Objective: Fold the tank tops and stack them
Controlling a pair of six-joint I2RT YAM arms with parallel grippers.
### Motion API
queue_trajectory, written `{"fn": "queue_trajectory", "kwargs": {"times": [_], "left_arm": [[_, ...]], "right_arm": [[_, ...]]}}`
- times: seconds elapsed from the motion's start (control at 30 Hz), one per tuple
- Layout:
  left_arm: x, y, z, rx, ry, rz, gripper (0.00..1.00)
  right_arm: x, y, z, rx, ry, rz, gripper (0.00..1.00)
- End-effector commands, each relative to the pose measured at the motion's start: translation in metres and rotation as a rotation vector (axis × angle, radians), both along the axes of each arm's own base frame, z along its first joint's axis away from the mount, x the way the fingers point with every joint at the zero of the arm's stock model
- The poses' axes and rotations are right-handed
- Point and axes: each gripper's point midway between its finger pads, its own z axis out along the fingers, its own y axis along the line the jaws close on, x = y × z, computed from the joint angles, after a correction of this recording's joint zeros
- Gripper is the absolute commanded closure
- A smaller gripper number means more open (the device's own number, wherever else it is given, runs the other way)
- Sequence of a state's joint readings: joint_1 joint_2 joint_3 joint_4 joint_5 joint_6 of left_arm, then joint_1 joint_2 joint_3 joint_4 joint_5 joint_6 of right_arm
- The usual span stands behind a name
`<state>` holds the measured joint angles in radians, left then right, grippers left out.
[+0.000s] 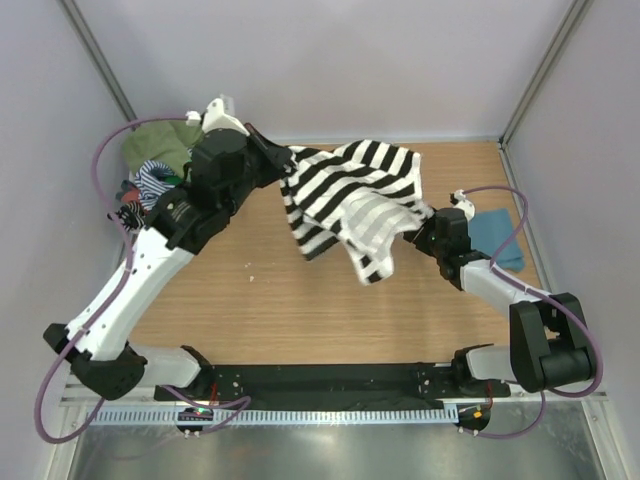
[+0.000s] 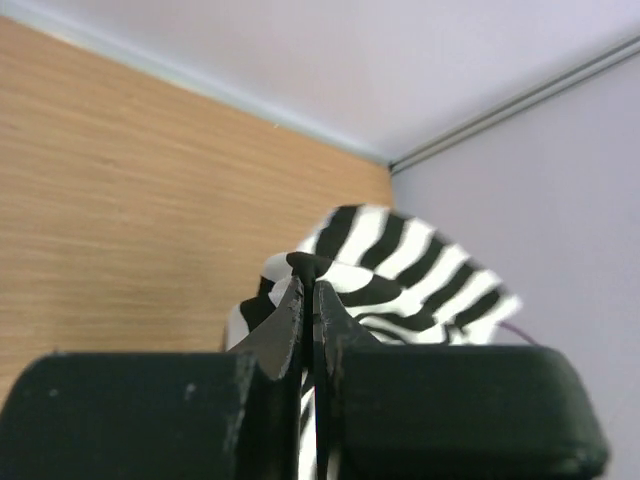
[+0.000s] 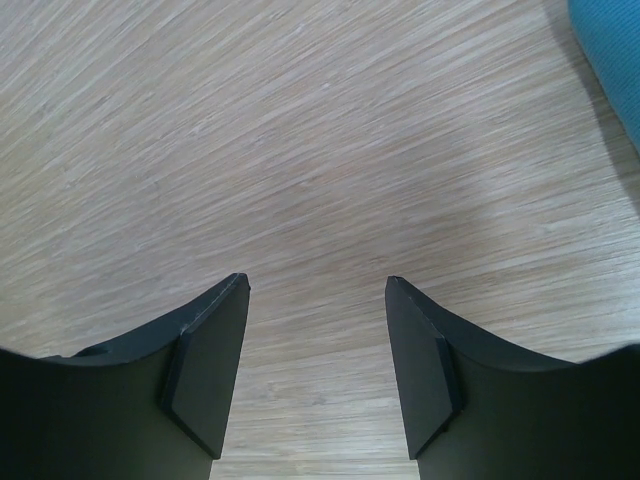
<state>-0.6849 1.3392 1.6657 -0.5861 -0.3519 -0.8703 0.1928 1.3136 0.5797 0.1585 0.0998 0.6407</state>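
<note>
The black-and-white striped tank top (image 1: 350, 195) hangs spread and rumpled over the middle back of the table. My left gripper (image 1: 286, 166) is shut on its left edge and holds that edge up. In the left wrist view the jaws (image 2: 308, 285) pinch a dark hem, and the striped cloth (image 2: 400, 270) falls away behind them. My right gripper (image 1: 418, 232) is by the cloth's lower right corner, partly under it. Its jaws (image 3: 315, 280) stand open over bare wood with nothing between them. A folded teal-blue tank top (image 1: 497, 236) (image 3: 610, 50) lies just right of that gripper.
A heap of other tank tops, olive (image 1: 158, 146) and thin-striped (image 1: 150, 182), sits in the back left corner behind my left arm. Grey walls close the table (image 1: 250, 300) at the back and on both sides.
</note>
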Motion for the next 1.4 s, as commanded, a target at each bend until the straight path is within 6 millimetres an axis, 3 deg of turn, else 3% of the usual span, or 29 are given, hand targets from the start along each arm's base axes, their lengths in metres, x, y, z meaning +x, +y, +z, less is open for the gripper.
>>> {"fn": "queue_trajectory", "kwargs": {"times": [0.0,0.03,0.07,0.23,0.27,0.3,0.33,0.37,0.43,0.47,0.63,0.8,0.9,0.97,1.03,1.07,1.1,1.13,1.17,1.23,1.27,1.37], "left_arm": [[0.004,0.011,0.004,-0.008,-0.048,0.056,1.0],[0.004,0.01,0.002,-0.019,-0.049,0.058,1.0],[0.007,0.008,-0.017,-0.002,-0.018,0.061,1.0],[0.024,-0.008,-0.063,0.066,0.058,0.041,1.0],[0.035,-0.017,-0.072,0.102,0.077,0.014,1.0],[0.036,-0.02,-0.082,0.132,0.116,-0.014,1.0],[0.042,-0.023,-0.076,0.132,0.118,-0.014,1.0],[0.053,-0.024,-0.092,0.161,0.155,-0.012,1.0],[0.066,-0.025,-0.101,0.15,0.192,-0.041,1.0],[0.074,-0.026,-0.116,0.157,0.226,-0.044,1.0],[0.093,-0.023,-0.143,0.051,0.31,-0.071,1.0],[0.077,-0.043,-0.127,-0.034,0.293,-0.164,1.0],[0.053,-0.048,-0.107,-0.058,0.266,-0.211,1.0],[0.025,-0.044,-0.092,-0.066,0.23,-0.222,1.0],[0.007,-0.03,-0.094,-0.045,0.211,-0.171,1.0],[-0.01,-0.017,-0.071,-0.079,0.156,-0.157,1.0],[-0.02,-0.007,-0.063,-0.093,0.129,-0.138,1.0],[-0.027,0.004,-0.07,-0.087,0.129,-0.104,1.0],[-0.045,0.02,-0.047,-0.132,0.071,-0.093,1.0],[-0.058,0.037,-0.05,-0.141,0.058,-0.053,1.0],[-0.069,0.047,-0.037,-0.182,0.024,-0.041,1.0],[-0.069,0.049,-0.035,-0.188,0.015,-0.031,1.0]], "right_arm": [[0.014,0.006,0.028,0.009,-0.104,0.024,0.37],[0.014,0.006,0.028,0.01,-0.106,0.024,0.37],[0.014,0.006,0.029,0.007,-0.108,0.026,0.37],[0.015,0.011,0.028,0.015,-0.104,0.048,0.37],[0.016,0.013,0.029,0.021,-0.111,0.06,0.37],[0.015,0.025,0.032,0.033,-0.119,0.114,0.37],[0.015,0.034,0.037,0.043,-0.141,0.154,0.37],[0.014,0.043,0.04,0.043,-0.155,0.188,0.37],[0.01,0.065,0.047,0.022,-0.184,0.271,0.38],[0.009,0.071,0.049,0.014,-0.196,0.292,0.39],[0.006,0.098,0.052,0.004,-0.214,0.392,0.4],[0.004,0.108,0.053,-0.006,-0.22,0.43,0.42],[0.003,0.111,0.054,-0.004,-0.228,0.447,0.43],[0.003,0.111,0.054,-0.007,-0.225,0.442,0.43],[0.003,0.11,0.053,-0.011,-0.224,0.437,0.43],[0.004,0.109,0.053,-0.012,-0.224,0.431,0.43],[0.003,0.109,0.053,-0.011,-0.224,0.433,0.44],[0.003,0.109,0.054,-0.012,-0.226,0.431,0.44],[0.003,0.109,0.054,-0.012,-0.226,0.431,0.44],[0.003,0.109,0.054,-0.011,-0.227,0.433,0.44],[0.002,0.109,0.054,-0.011,-0.229,0.433,0.44],[0.003,0.108,0.054,-0.013,-0.227,0.428,0.44]]}}
